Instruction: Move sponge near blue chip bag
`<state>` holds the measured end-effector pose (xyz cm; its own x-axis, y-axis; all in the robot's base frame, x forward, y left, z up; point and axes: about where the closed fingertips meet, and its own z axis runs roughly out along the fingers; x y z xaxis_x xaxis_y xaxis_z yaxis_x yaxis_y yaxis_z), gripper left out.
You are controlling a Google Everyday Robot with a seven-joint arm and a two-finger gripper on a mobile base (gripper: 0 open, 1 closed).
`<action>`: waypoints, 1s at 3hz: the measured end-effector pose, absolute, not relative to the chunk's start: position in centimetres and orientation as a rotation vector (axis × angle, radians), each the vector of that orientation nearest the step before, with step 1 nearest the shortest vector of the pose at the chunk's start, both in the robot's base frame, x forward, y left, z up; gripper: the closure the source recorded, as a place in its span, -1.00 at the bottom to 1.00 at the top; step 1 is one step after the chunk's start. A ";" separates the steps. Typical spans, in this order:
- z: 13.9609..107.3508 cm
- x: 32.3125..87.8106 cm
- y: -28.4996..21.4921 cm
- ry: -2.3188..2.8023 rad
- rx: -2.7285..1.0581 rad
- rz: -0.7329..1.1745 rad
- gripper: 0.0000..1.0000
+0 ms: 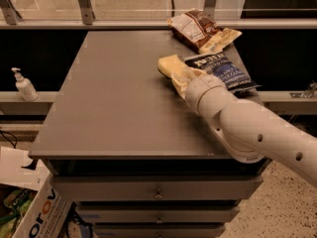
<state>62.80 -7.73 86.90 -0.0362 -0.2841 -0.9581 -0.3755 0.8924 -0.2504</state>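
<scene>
The pale yellow sponge [167,64] sits in my gripper [182,77], just above the grey table top [114,103] at its right side. My gripper is shut on the sponge, and the white arm reaches in from the lower right. The dark blue chip bag [225,72] with white lettering lies flat right beside the sponge, its left edge touching or almost touching it. My wrist hides the bag's near left corner.
A brown-and-white snack bag [202,29] lies at the table's far right corner, behind the blue bag. A white pump bottle [23,85] stands on a ledge to the left. Drawers [157,192] sit below the table top, and a cardboard box [34,214] stands at lower left.
</scene>
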 end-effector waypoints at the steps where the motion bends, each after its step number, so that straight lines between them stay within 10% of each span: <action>1: 86.9 62.5 -9.0 1.642 -0.495 0.056 0.65; 3: 86.8 62.4 -9.6 1.654 -0.488 0.045 -0.27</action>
